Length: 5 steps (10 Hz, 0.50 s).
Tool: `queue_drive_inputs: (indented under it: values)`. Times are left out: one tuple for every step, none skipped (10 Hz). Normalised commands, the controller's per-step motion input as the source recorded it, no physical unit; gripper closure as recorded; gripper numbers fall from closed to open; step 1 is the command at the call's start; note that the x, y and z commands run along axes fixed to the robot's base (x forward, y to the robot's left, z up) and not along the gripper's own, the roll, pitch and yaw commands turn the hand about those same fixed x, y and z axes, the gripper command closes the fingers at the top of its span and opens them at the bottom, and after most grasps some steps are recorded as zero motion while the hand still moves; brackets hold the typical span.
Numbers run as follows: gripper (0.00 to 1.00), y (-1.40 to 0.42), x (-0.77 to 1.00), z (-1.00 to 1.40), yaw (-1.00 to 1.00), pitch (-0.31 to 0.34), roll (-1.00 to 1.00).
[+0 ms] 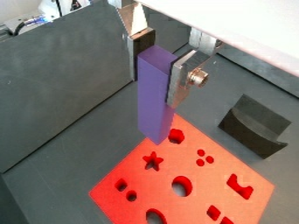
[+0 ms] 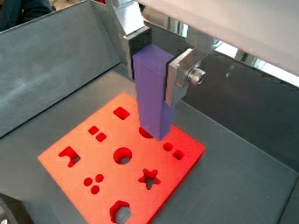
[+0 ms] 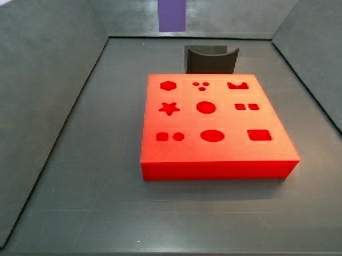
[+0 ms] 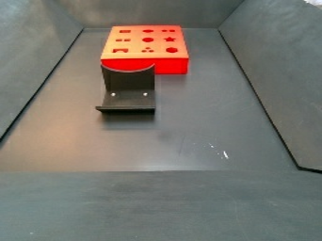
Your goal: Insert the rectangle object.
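Claw: gripper (image 1: pixel 156 59) is clamped on the purple bar (image 1: pixel 155 96), one silver finger (image 1: pixel 184 77) pressed flat against the bar's side; the bar hangs upright, high above the red block (image 1: pixel 187 179).
Wrist view, block seen low in the frame: the bar's lower end shows in front of the block's far edge, beside a small cut-out hole; whether it touches the block cannot be told from here, but it looks clear of it. The block's top carries a star hole, a round hole, a cluster of small dots and several angular holes. A dark curved holder (image 1: pixel 257 123) sits on the grey floor (image 1: pixel 59 96) at the right of the frame, apart from the block.
Wrist view, block at lower left of the frame: gripper (image 2: pixel 156 54) holds the bar (image 2: pixel 156 92) the same way, with the silver finger (image 2: pixel 181 74) and its round bolt head on the side. The bar's lower end overlaps the far edge of the block (image 2: pixel 117 166) in the picture.
Side view, block in the middle: only the bar's lower end (image 3: pixel 171 14) shows, at the top edge, well above and behind the block (image 3: pixel 214 125). The holder (image 3: pixel 209 58) stands just behind the block. The fingers are out of frame.
Side view, block at the top: the block (image 4: pixel 146 49) lies far back, the holder (image 4: pixel 127 89) just in front of it on the floor (image 4: pixel 189 141). Neither bar nor gripper is in view here.
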Motion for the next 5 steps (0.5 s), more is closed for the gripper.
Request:
queue_drive_inputs:
  values:
    - [1.0,-0.2,0.33,-0.06,0.0,-0.044,0.0]
    - [1.0,-0.28,0.54,-0.18,-0.01,-0.036,0.01]
    - [1.0,-0.25,0.8,-0.28,0.0,-0.026,0.0]
    - [1.0,-0.29,1.0,-0.32,0.0,0.0,0.0]
    - [1.0,-0.27,1.0,-0.28,0.0,0.0,0.01]
